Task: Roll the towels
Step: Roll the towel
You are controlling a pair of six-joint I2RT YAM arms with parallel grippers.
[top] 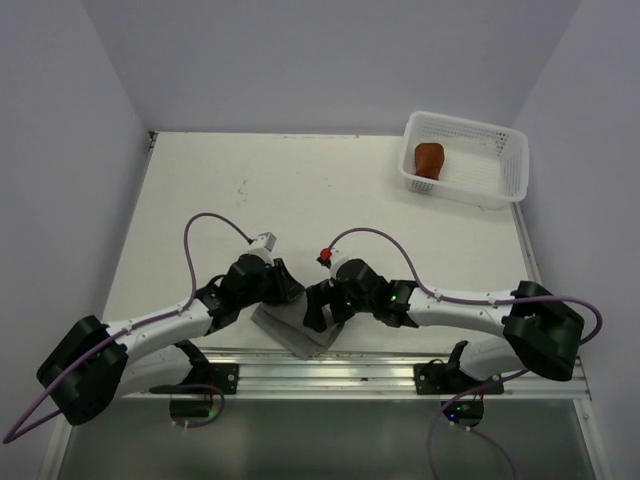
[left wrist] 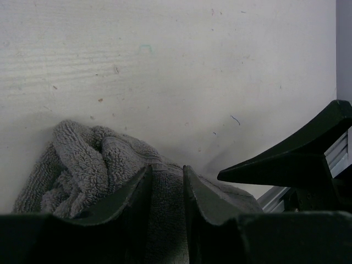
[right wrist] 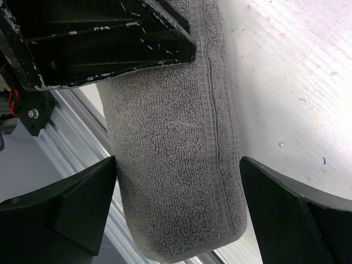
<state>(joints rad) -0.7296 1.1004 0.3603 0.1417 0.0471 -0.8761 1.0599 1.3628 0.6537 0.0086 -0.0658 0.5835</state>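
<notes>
The grey towel (top: 290, 335) lies partly rolled at the lower centre of the top view. The rust-brown towel (top: 430, 158) sits in the basket (top: 515, 140), upper right. The left gripper (left wrist: 168, 179) pinches the grey towel between narrow jaws. The right gripper (right wrist: 179, 187) stands wide open astride the roll and holds nothing. I think it should close gently mid-roll, to keep the layers tight.

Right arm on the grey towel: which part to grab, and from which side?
Probably the free rounded end of the grey towel, gripped across its narrow width, coming down from above. It lies as a thick folded band, and the right gripper has its jaws open on either side of that end. The left gripper pinches the other end.
</notes>
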